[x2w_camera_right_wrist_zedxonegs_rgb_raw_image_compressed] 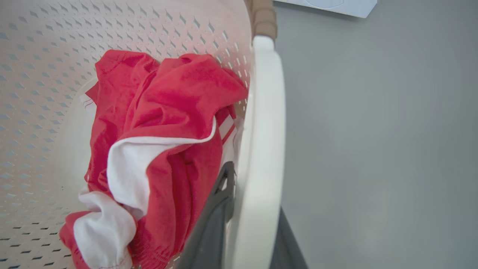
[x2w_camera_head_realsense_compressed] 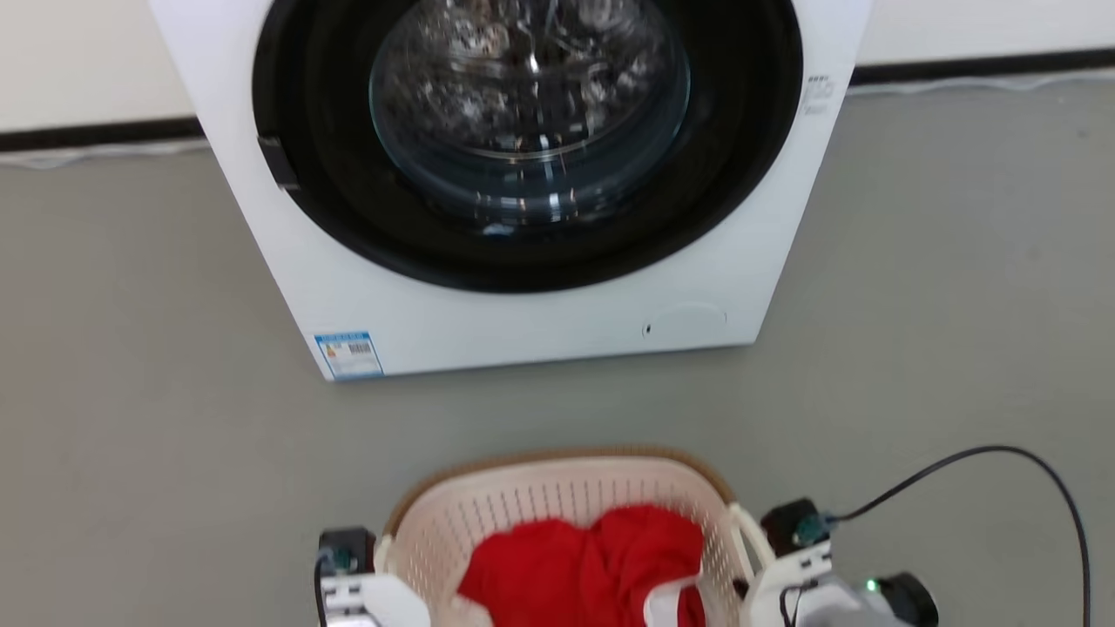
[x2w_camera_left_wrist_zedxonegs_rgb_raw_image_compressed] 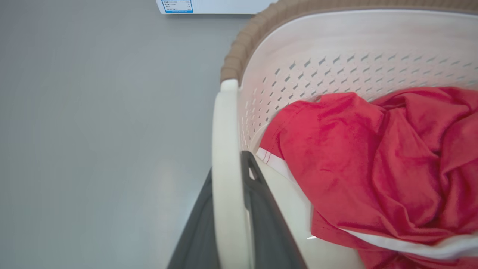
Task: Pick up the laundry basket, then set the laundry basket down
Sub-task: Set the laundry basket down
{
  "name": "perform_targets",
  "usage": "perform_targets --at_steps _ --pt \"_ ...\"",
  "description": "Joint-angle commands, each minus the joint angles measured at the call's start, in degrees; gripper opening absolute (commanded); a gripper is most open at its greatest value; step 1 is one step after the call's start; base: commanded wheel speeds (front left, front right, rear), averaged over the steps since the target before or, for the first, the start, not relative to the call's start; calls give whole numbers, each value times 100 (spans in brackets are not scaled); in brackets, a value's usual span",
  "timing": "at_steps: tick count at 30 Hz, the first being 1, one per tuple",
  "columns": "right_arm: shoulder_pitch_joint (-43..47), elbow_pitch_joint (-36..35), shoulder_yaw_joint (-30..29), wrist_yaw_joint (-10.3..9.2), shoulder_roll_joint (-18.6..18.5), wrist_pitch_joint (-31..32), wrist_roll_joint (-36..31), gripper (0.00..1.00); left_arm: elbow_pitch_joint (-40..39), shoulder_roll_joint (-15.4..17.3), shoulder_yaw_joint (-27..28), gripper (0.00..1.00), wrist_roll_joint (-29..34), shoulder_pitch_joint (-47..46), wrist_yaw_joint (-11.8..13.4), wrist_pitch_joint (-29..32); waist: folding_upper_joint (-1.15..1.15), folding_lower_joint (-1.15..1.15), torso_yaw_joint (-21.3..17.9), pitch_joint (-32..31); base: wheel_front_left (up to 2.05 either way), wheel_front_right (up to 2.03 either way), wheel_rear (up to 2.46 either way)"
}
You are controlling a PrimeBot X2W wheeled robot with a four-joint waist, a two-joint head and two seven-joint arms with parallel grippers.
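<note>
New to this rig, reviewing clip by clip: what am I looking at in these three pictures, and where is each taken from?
It is a wheeled robot with two arms. The wide picture comes from its head camera, looking down at a grey floor, a white washing machine and, nearest, the laundry basket holding a red and white garment. The other two come from wrist cameras looking along each gripper's dark fingers. The left gripper is closed on one white loop handle, the right gripper on the other handle. Whether the basket is off the floor, I cannot tell.
</note>
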Motion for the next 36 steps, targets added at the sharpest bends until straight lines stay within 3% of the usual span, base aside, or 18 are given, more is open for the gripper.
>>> perform_targets --at_steps 1,10,21,30,36 --pt "-150 -96 86 147 164 -143 -133 0 -101 59 135 0 -33 -524 56 -176 0 0 -10 301 0 0 0" --pt "-1173 -32 -274 147 164 -804 -175 0 -53 143 226 0 89 -1697 7 -414 0 0 -10 1937 0 0 0" --pt "-2708 353 -859 147 164 -1638 -263 0 -290 347 327 0 450 -3215 203 -463 0 0 121 3917 0 0 0" --pt "-3280 548 -1287 147 164 -1793 -503 0 -864 517 594 0 834 -3522 449 -464 0 0 200 4624 0 0 0" --pt "-3401 522 -1888 147 164 -1798 -830 0 -1410 675 812 0 1258 -3442 659 -465 0 0 206 4862 0 0 0"
